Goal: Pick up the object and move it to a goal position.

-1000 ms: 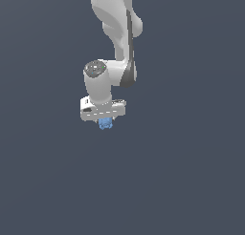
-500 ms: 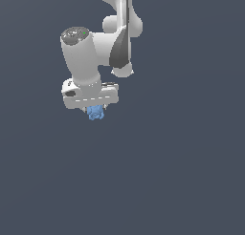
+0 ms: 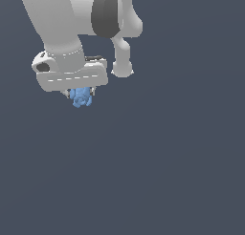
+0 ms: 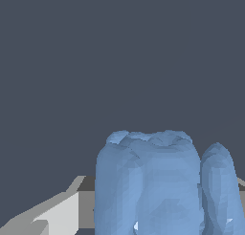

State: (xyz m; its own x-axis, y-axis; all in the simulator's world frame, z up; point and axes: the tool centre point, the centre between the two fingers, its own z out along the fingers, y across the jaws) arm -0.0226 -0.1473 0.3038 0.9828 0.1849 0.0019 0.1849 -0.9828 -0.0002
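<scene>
Pick-up looks done: my tool (image 3: 80,93) is clamped on the light-blue object (image 3: 81,97), which hangs just beneath the tool body; no goal marker visible, so transport apparently remains.

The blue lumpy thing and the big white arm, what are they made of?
The blue lumpy thing looks like soft matte plastic or clay: bumpy, faceted lobes with only faint highlights, though a render leaves that open. The white arm looks like smooth glossy plastic or painted metal, with soft shine on its rounded shells and a dark, rubbery-looking band at one joint.
</scene>
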